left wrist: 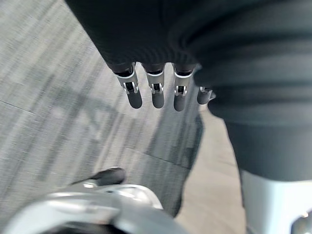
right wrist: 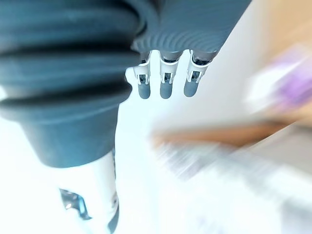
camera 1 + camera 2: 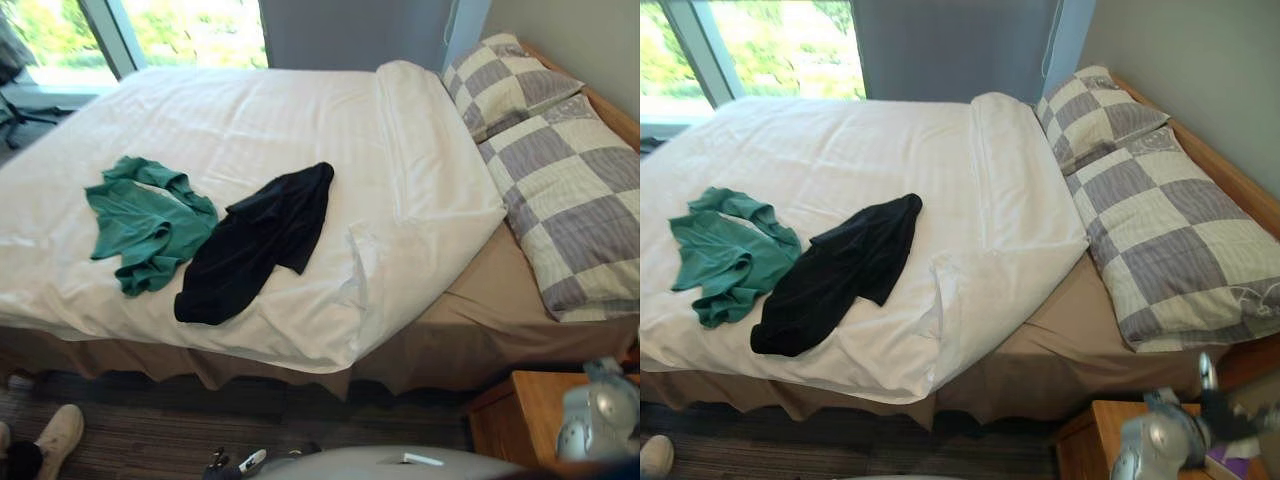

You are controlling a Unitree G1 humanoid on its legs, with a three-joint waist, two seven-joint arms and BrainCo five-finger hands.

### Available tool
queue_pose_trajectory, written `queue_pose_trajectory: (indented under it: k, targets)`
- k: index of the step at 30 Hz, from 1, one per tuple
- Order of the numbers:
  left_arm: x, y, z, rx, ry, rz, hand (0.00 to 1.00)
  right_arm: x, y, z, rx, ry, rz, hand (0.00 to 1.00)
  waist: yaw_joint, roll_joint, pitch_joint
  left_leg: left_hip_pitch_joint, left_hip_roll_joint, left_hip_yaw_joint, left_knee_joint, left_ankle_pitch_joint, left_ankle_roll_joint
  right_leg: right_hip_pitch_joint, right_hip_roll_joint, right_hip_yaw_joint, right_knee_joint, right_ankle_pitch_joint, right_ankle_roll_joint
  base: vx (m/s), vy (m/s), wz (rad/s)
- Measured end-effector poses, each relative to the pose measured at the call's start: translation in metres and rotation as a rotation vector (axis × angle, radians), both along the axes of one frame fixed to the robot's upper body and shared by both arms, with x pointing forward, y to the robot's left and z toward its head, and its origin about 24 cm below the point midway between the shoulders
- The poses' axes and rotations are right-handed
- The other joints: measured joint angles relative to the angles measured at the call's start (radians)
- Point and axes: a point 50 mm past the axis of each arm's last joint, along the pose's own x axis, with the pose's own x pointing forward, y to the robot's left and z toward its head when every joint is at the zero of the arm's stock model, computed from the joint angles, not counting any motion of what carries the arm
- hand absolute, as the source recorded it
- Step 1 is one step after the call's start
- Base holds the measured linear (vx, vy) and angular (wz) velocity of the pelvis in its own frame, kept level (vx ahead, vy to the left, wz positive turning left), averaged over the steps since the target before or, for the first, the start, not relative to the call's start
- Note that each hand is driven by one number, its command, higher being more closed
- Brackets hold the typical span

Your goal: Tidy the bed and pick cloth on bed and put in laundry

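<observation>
Black cloth lay stretched on the white duvet, its long axis diagonal, with the near end by the bed's front edge and the far end aimed toward the checked pillows. Crumpled green cloth sat just beside it (on the side farther from the right hand). Right hand and left hand, both well apart from the cloths, showed straight, empty fingers.

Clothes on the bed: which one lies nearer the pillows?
The black garment; the green garment lies on its far side, farther from the checked pillows.
</observation>
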Motion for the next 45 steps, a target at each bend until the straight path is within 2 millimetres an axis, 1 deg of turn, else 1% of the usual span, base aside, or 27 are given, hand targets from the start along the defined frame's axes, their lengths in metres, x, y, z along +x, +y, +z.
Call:
queue_pose_trajectory:
  k: [2,3,5,6,8,9,10,12,14,15,16,18,20,21,22,24,25,26,28,30,33,35,36,39,42,44,45]
  targets:
    - [0.003,0.002,0.001,0.003,-0.002,-0.033,0.00,0.029,0.015,0.015,-0.123,0.068,0.178,0.00,-0.001,-0.008,-0.005,0.006,-0.013,-0.015,0.000,-0.007,0.012,0.003,-0.005,0.004,0.000,0.002,0.002,0.08,0.047,0.04]
    - [0.004,0.002,0.001,0.002,-0.003,-0.046,0.00,0.036,0.020,0.017,-0.154,0.090,0.221,0.00,-0.001,-0.006,-0.006,0.006,-0.017,-0.022,0.000,-0.009,0.015,0.004,-0.005,0.004,0.002,0.000,0.002,0.06,0.041,0.20]
    - [0.008,-0.002,-0.001,-0.005,0.000,-0.079,0.00,0.062,0.038,0.023,-0.269,0.170,0.399,0.00,0.001,0.012,-0.006,0.001,-0.029,-0.040,0.000,-0.015,0.023,0.003,-0.011,0.025,0.001,-0.005,-0.005,0.07,0.044,0.26]
    - [0.009,-0.003,-0.001,-0.006,0.004,-0.093,0.00,0.067,0.042,0.024,-0.293,0.188,0.440,0.00,0.001,0.014,-0.008,-0.001,-0.032,-0.048,0.000,-0.016,0.025,0.004,-0.012,0.026,0.000,-0.006,-0.007,0.06,0.029,0.28]
    - [0.014,-0.005,-0.002,-0.012,0.005,-0.112,0.00,0.082,0.055,0.025,-0.365,0.242,0.564,0.00,0.004,0.035,-0.002,-0.003,-0.040,-0.063,0.001,-0.017,0.027,0.005,-0.018,0.027,-0.002,-0.007,-0.008,0.05,0.011,0.26]
    - [0.015,-0.007,-0.002,-0.016,0.005,-0.119,0.00,0.090,0.063,0.025,-0.400,0.275,0.631,0.00,0.005,0.048,0.004,-0.003,-0.045,-0.075,0.001,-0.011,0.036,0.010,-0.021,0.026,-0.006,-0.007,-0.008,0.06,-0.012,0.22]
    - [0.016,-0.007,-0.002,-0.017,0.005,-0.120,0.00,0.094,0.067,0.025,-0.413,0.291,0.661,0.00,0.005,0.052,0.005,-0.003,-0.046,-0.079,0.001,-0.010,0.039,0.012,-0.022,0.026,-0.009,-0.007,-0.008,0.07,-0.036,0.22]
    - [0.016,-0.006,-0.002,-0.015,0.007,-0.124,0.00,0.105,0.079,0.022,-0.461,0.350,0.758,0.00,0.008,0.054,0.007,-0.003,-0.049,-0.089,0.003,-0.004,0.048,0.021,-0.023,0.025,-0.016,-0.007,-0.007,0.06,-0.052,0.12]
    - [0.018,-0.004,-0.002,-0.016,0.008,-0.139,0.00,0.120,0.094,0.022,-0.513,0.411,0.860,0.00,0.013,0.049,0.012,-0.007,-0.047,-0.109,0.004,0.002,0.057,0.021,-0.018,0.023,-0.017,-0.007,-0.007,0.05,-0.093,0.11]
    - [0.019,-0.003,-0.002,-0.015,0.008,-0.143,0.00,0.123,0.097,0.022,-0.524,0.427,0.882,0.00,0.015,0.048,0.016,-0.009,-0.046,-0.110,0.004,0.003,0.057,0.019,-0.017,0.023,-0.018,-0.007,-0.007,0.02,-0.115,0.07]
    - [0.026,-0.001,-0.001,-0.012,0.005,-0.163,0.00,0.131,0.104,0.023,-0.537,0.453,0.916,0.00,0.022,0.044,0.035,-0.015,-0.043,-0.114,0.002,0.008,0.057,0.015,-0.014,0.023,-0.021,-0.007,-0.007,-0.03,-0.095,0.09]
    - [0.044,0.002,0.001,-0.002,-0.019,-0.208,0.00,0.144,0.112,0.028,-0.549,0.468,0.936,0.00,0.028,0.037,0.063,-0.052,-0.039,-0.129,0.002,0.022,0.055,-0.018,-0.009,0.022,-0.024,-0.007,-0.008,-0.06,-0.089,0.17]
    - [0.073,0.006,0.006,0.017,-0.079,-0.227,0.00,0.161,0.122,0.041,-0.580,0.460,0.945,0.00,0.033,0.028,0.128,-0.110,-0.019,-0.134,0.006,0.051,0.058,-0.073,0.007,0.025,-0.019,0.016,-0.024,-0.10,-0.072,0.12]
    - [0.080,0.008,0.008,0.024,-0.094,-0.231,0.00,0.164,0.125,0.045,-0.589,0.455,0.949,0.00,0.038,0.026,0.145,-0.124,-0.014,-0.135,0.006,0.057,0.058,-0.087,0.012,0.025,-0.020,0.025,-0.029,-0.11,-0.068,0.06]
    - [0.092,0.012,0.012,0.032,-0.125,-0.227,0.00,0.170,0.130,0.051,-0.609,0.445,0.957,0.00,0.048,0.022,0.172,-0.147,-0.004,-0.138,0.007,0.070,0.060,-0.108,0.022,0.027,-0.020,0.037,-0.032,-0.07,-0.054,0.04]
    - [0.112,0.015,0.019,0.045,-0.174,-0.237,0.00,0.178,0.135,0.061,-0.629,0.430,0.957,0.00,0.060,0.023,0.220,-0.161,0.011,-0.141,0.007,0.081,0.062,-0.120,0.039,0.036,-0.024,0.063,-0.046,-0.06,-0.038,0.03]
    - [0.114,0.015,0.020,0.045,-0.180,-0.241,0.00,0.179,0.135,0.062,-0.630,0.428,0.955,0.00,0.060,0.023,0.221,-0.167,0.013,-0.144,0.007,0.083,0.062,-0.125,0.042,0.039,-0.025,0.067,-0.048,-0.06,-0.026,0.24]
    - [0.133,0.017,0.029,0.059,-0.234,-0.265,0.00,0.187,0.137,0.076,-0.645,0.403,0.934,0.00,0.059,0.022,0.247,-0.198,0.021,-0.162,0.007,0.100,0.063,-0.145,0.051,0.050,-0.025,0.079,-0.049,-0.04,-0.015,0.23]
    - [0.147,0.018,0.034,0.057,-0.277,-0.255,0.00,0.193,0.139,0.090,-0.659,0.374,0.908,0.00,0.064,0.016,0.275,-0.218,0.023,-0.165,0.007,0.108,0.064,-0.164,0.053,0.053,-0.023,0.080,-0.048,-0.05,-0.010,0.14]
    - [0.159,0.015,0.039,0.056,-0.308,-0.264,0.00,0.199,0.141,0.105,-0.670,0.353,0.885,0.00,0.064,0.019,0.303,-0.240,0.024,-0.175,0.007,0.118,0.065,-0.186,0.055,0.052,-0.012,0.080,-0.047,-0.05,-0.007,0.12]
    - [0.179,0.012,0.049,0.059,-0.366,-0.285,0.00,0.205,0.135,0.119,-0.684,0.384,0.836,0.00,0.070,0.025,0.342,-0.276,0.027,-0.188,0.007,0.123,0.057,-0.225,0.059,0.050,0.005,0.080,-0.047,-0.06,-0.003,0.14]
    - [0.192,0.007,0.055,0.058,-0.392,-0.313,0.00,0.211,0.118,0.122,-0.708,0.476,0.767,0.00,0.084,0.036,0.362,-0.299,0.028,-0.190,0.007,0.129,0.055,-0.253,0.060,0.049,0.020,0.080,-0.047,-0.06,-0.001,0.09]
    - [0.194,0.007,0.056,0.058,-0.396,-0.317,0.00,0.213,0.111,0.121,-0.711,0.522,0.746,1.00,0.085,0.041,0.364,-0.309,0.028,-0.191,0.007,0.132,0.056,-0.265,0.059,0.049,0.025,0.080,-0.047,-0.03,0.004,0.06]
    - [0.201,0.005,0.059,0.050,-0.406,-0.321,0.00,0.216,0.091,0.119,-0.724,0.642,0.703,1.00,0.085,0.056,0.374,-0.330,0.025,-0.195,0.007,0.138,0.060,-0.288,0.058,0.049,0.033,0.080,-0.046,0.00,0.006,0.04]
    - [0.206,0.006,0.063,0.051,-0.420,-0.323,0.00,0.219,0.084,0.123,-0.756,0.705,0.685,1.00,0.084,0.060,0.376,-0.339,0.025,-0.196,0.007,0.140,0.060,-0.299,0.057,0.048,0.037,0.079,-0.045,0.01,-0.002,0.02]
    - [0.214,0.003,0.067,0.039,-0.443,-0.323,0.00,0.221,0.072,0.128,-0.780,0.769,0.660,1.00,0.086,0.067,0.381,-0.340,0.024,-0.201,0.007,0.143,0.059,-0.298,0.056,0.043,0.037,0.078,-0.043,0.02,-0.010,0.09]
    - [0.216,0.004,0.068,0.038,-0.448,-0.321,0.00,0.222,0.071,0.128,-0.778,0.780,0.655,1.00,0.085,0.068,0.381,-0.341,0.024,-0.203,0.007,0.143,0.059,-0.298,0.056,0.042,0.037,0.077,-0.042,0.02,-0.013,0.07]
